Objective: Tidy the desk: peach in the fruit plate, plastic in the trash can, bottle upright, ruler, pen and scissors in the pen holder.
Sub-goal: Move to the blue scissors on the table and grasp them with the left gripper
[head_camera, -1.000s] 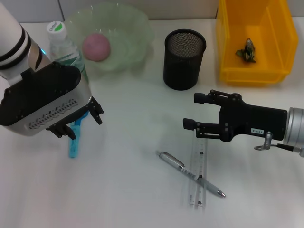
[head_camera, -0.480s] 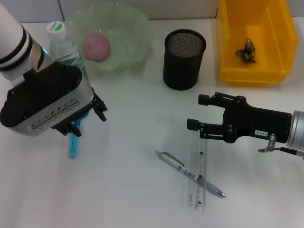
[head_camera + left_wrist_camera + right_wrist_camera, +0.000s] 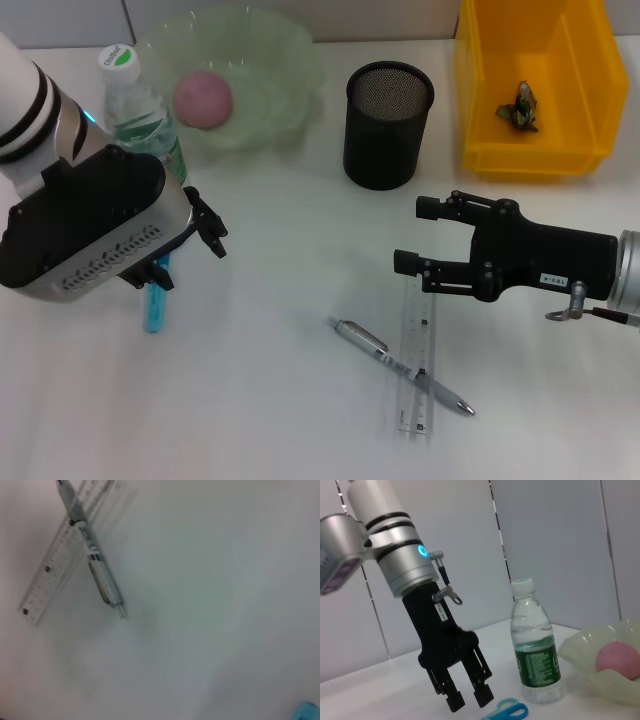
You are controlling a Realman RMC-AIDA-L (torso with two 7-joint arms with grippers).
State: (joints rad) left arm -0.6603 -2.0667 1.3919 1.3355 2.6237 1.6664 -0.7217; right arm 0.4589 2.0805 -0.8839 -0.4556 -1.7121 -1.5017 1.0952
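Observation:
Blue-handled scissors lie flat at the left, partly under my open left gripper, which hovers just above them; the right wrist view shows that gripper with nothing between its fingers above the scissors. The bottle stands upright beside the green fruit plate, which holds the peach. The pen lies across the clear ruler, just in front of my open right gripper. Behind them is the black mesh pen holder. The plastic lies in the yellow trash can.
The left wrist view shows the pen crossing the ruler, and a corner of the scissors. White tabletop lies between the two arms. A wall rises behind the desk.
My left gripper has shifted slightly back and right over the scissors. The right gripper has drawn a little to the right. Nothing on the desk has moved.

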